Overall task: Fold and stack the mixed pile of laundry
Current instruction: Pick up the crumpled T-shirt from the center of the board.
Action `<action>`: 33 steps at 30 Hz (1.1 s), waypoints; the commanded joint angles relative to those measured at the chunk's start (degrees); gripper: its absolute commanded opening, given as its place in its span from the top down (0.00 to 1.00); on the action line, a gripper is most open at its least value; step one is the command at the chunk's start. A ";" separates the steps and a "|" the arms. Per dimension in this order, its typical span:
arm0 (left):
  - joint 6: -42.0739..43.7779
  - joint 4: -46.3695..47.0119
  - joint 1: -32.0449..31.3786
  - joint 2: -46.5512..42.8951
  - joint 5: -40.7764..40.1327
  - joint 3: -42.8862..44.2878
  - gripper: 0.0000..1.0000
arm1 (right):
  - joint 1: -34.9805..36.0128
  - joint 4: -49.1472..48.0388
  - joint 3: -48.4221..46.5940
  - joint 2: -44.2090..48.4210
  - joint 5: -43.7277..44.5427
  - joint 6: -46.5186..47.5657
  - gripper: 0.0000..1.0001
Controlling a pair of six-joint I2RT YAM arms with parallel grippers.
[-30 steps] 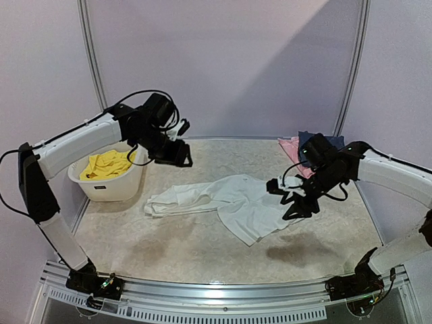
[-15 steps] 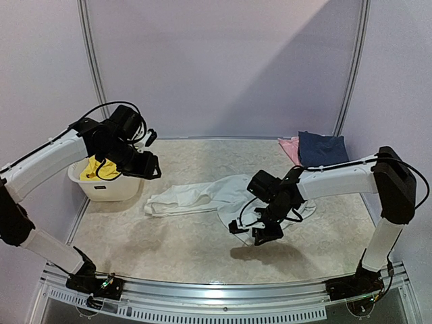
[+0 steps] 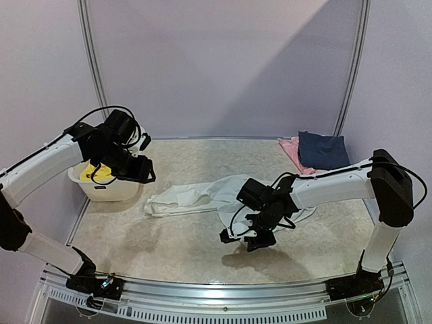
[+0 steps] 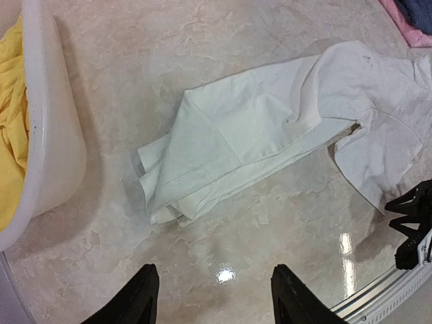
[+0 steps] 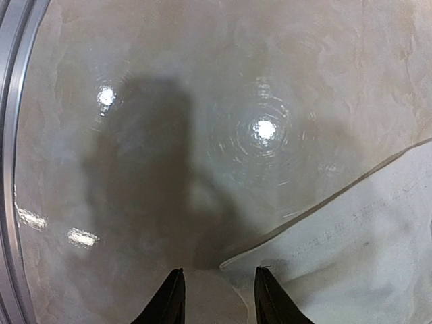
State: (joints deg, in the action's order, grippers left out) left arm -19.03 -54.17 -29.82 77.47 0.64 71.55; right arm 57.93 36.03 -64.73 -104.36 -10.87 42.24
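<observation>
Left arm (image 3: 47, 162) kinks way out to its side, wrist up high, left claw (image 4: 214, 278) aimed down with fingers spread, empty. Right arm (image 3: 334, 183) reaches across low, right claw (image 5: 218, 272) tipped down, fingers parted, nothing gripped.

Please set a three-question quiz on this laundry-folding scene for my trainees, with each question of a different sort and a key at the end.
1. True or false: the yellow shorts lie inside the white basket.
2. Which garment lies loose on the table between the two arms? A. white T-shirt B. blue jeans C. striped towel
3. Short answer: which is down low at a corner of the T-shirt, the left gripper or the right gripper?

Key: 1 true; 2 A; 3 right.
</observation>
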 commanded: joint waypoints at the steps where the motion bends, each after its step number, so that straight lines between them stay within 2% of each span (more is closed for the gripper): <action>1: 0.79 1.02 0.81 -0.61 0.13 -1.93 0.42 | 0.42 1.67 -1.61 1.62 1.51 -1.32 0.64; 13: 2.34 0.36 0.73 -1.30 0.83 -1.91 0.42 | 0.35 -0.68 -1.64 -0.97 3.36 -1.88 0.65; 21: 9.71 -6.81 0.81 -1.51 -8.30 1.01 0.41 | 0.37 -1.91 -2.30 -3.57 3.63 -2.59 0.69; 23: 10.56 -7.61 0.79 -1.55 -8.59 1.13 0.41 | 0.35 -2.32 -2.32 -4.25 4.74 -2.84 0.74; 26: 11.06 -7.85 0.78 -1.65 -8.28 0.71 0.41 | 0.41 -2.61 -2.33 -5.05 5.90 -3.16 0.98; 33: 14.12 -7.44 0.73 -1.30 -8.35 -0.41 0.41 | 0.02 -0.09 -3.71 2.21 8.41 -2.85 1.00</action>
State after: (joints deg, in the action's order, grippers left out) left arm -8.25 -60.73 -29.74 76.71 -6.92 71.33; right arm 58.13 33.61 -66.74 -107.15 -4.86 39.44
